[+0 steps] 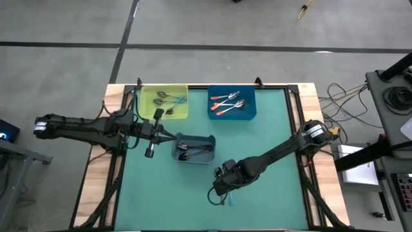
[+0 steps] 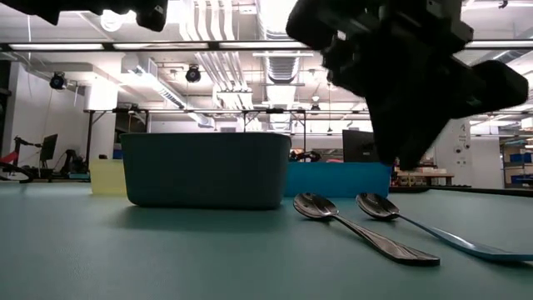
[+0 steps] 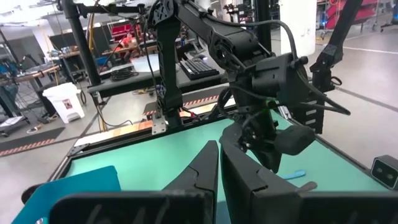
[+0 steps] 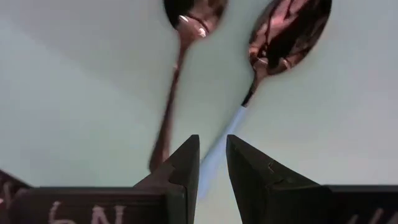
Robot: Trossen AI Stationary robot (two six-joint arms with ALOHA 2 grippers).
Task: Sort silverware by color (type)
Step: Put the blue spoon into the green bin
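Two spoons are left on the mat near the grey bin (image 1: 194, 149): a dark spoon (image 4: 177, 74) and a blue-handled spoon (image 4: 267, 62). The right gripper (image 4: 212, 163) is poised just above them, slightly parted and holding nothing, with the blue handle running lengthwise into the gap between its jaws. The left gripper (image 3: 219, 168) is kept shut and empty beside the bin, farther from both spoons.

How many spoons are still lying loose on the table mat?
2: a dark metal spoon and a blue-handled spoon, side by side under the right gripper, near the gray bin. Others may be hidden.
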